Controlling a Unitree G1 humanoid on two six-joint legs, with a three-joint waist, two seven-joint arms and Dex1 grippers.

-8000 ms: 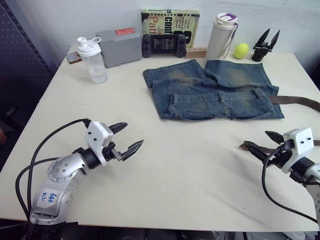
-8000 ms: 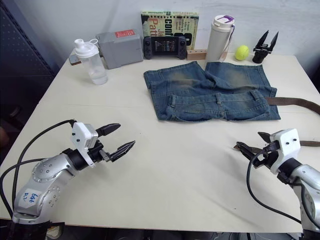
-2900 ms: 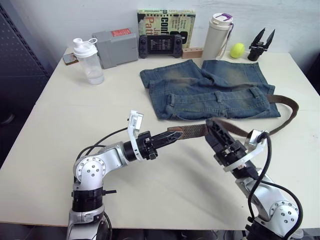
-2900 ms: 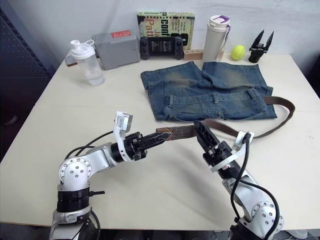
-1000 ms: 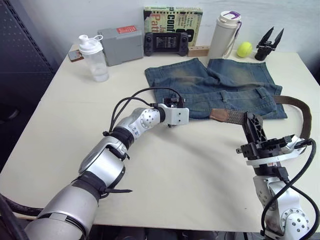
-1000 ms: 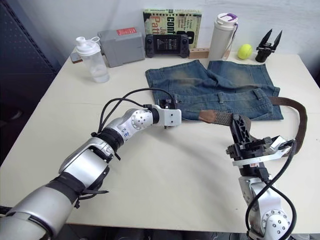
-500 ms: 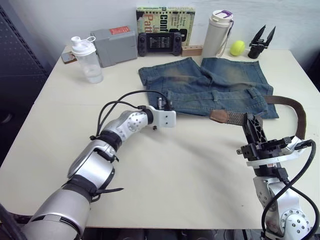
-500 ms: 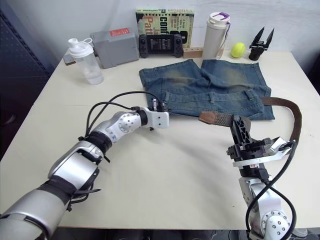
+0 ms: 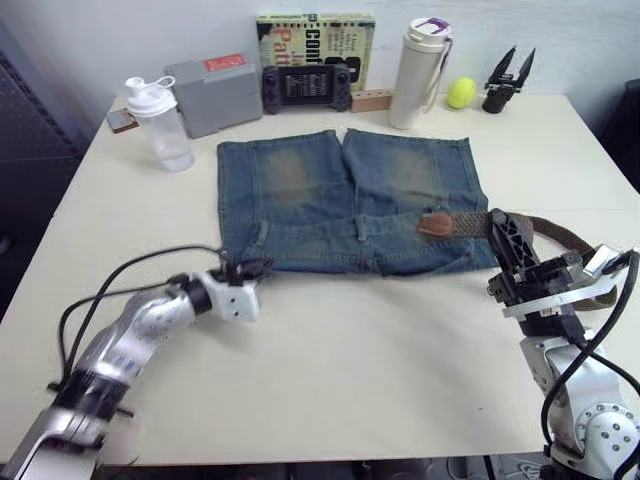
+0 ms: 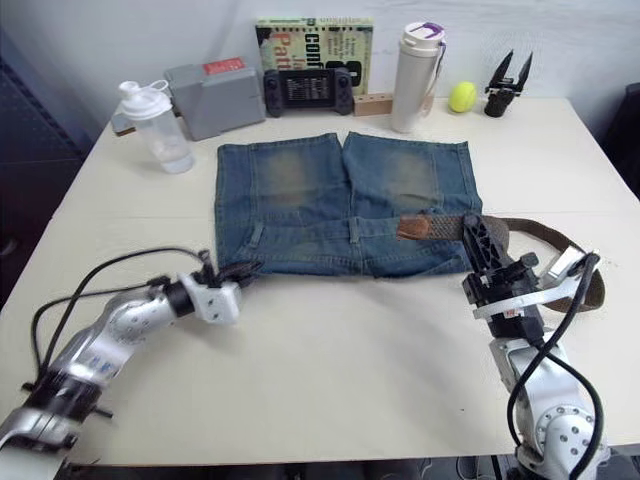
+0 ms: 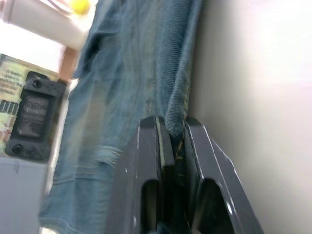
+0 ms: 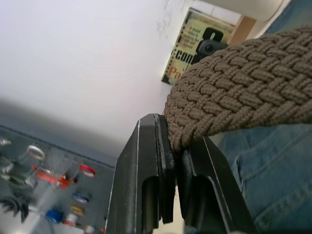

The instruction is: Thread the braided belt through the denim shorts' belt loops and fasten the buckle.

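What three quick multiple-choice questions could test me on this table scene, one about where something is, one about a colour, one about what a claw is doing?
1. Where does the ball lie?
A. on the shorts
B. at the table's far edge, beside the white bottle
C. by the left gripper

2. What colour is the ball?
A. red
B. blue
C. yellow-green

3. What is the left gripper doing?
A. pinching the waist edge of the denim shorts
B. holding the shaker cup
C. hanging open in the air

Answers:
1 B, it sits by the bottle near the wall.
2 C, it looks yellow-green.
3 A, the wrist view shows denim between its shut fingers.
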